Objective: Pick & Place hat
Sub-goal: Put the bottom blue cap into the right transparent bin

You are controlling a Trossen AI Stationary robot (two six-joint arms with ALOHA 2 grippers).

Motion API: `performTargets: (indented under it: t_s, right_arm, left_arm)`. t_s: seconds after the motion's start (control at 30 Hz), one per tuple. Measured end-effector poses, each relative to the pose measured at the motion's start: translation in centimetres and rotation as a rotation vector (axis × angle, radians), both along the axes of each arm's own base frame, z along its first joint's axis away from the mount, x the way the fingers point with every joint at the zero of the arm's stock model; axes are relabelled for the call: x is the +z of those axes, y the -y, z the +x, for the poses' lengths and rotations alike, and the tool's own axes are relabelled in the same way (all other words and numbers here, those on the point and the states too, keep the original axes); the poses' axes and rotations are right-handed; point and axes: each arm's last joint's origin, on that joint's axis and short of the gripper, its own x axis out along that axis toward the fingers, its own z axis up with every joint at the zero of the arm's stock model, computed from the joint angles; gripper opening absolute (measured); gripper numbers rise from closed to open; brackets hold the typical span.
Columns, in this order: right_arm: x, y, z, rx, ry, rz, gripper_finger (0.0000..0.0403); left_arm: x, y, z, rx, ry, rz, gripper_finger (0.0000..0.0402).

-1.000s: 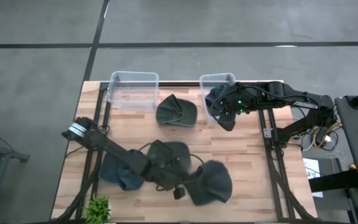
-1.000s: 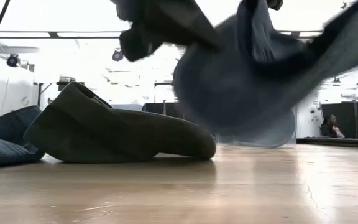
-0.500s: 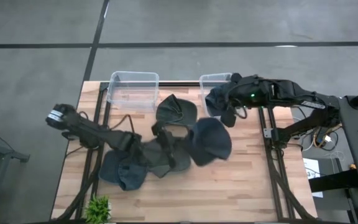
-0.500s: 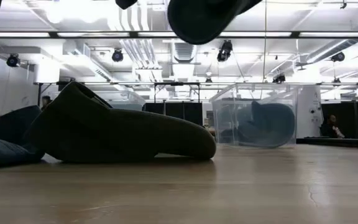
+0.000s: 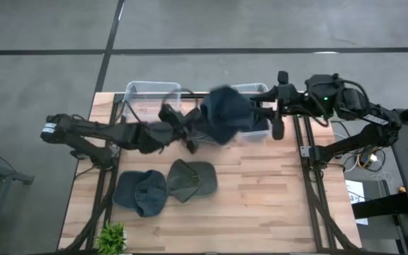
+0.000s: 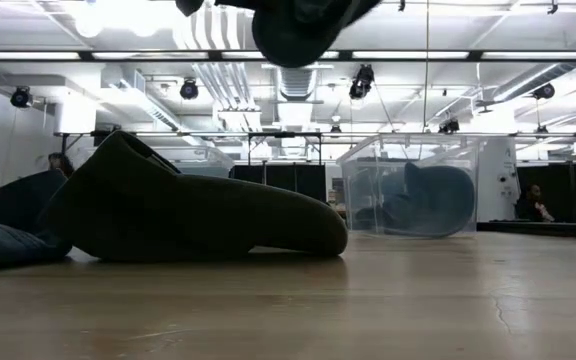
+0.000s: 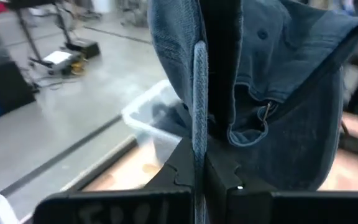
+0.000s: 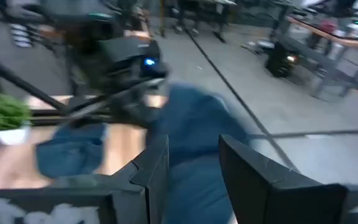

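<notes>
My left gripper (image 5: 192,132) is shut on a blue denim hat (image 5: 227,117), carried high above the far part of the table, over the right clear bin (image 5: 261,131). In the low view this hat (image 6: 298,30) hangs at the top. The bin (image 6: 368,185) holds another blue hat (image 6: 430,200), lying on its floor. A dark green hat (image 5: 192,179) and a blue hat (image 5: 140,193) rest brim-down on the near part of the table. My right gripper (image 8: 197,171) is open, beside the bin's right side (image 5: 278,120), touching nothing. My left gripper pinches the hat's rim edge (image 7: 198,93) between its two fingers (image 7: 221,68); the rim runs along them. It reaches level from the table's left. The hat is lifted clear, and its crown (image 7: 291,93) hangs beside and beyond the fingers.
A second clear bin (image 5: 151,100) stands at the far edge, left of the first. A small green plant (image 5: 110,237) sits at the near left corner. Bare wood lies on the table's near right (image 5: 275,205).
My left gripper has carried the blue hat from the table's near middle up and toward the far edge, until it is over the right bin. My right gripper has risen from the bin, leaving a blue hat inside it.
</notes>
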Motion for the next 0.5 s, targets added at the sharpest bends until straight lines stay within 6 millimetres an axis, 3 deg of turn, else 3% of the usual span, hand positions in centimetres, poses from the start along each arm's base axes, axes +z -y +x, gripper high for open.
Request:
performTargets:
  t_s: [0.27,0.5]
  right_arm:
    - [-0.5,-0.2,-0.1,0.038,-0.02,0.035,0.0139]
    - [-2.0,-0.1,2.2,0.034,-0.088,0.041,0.0132]
  left_arm:
    - [3.8,-3.0,-1.9,-0.04,0.199,0.063,0.0007]
    - [6.6,-4.1,-3.5,-0.039,0.356,0.169,0.0007]
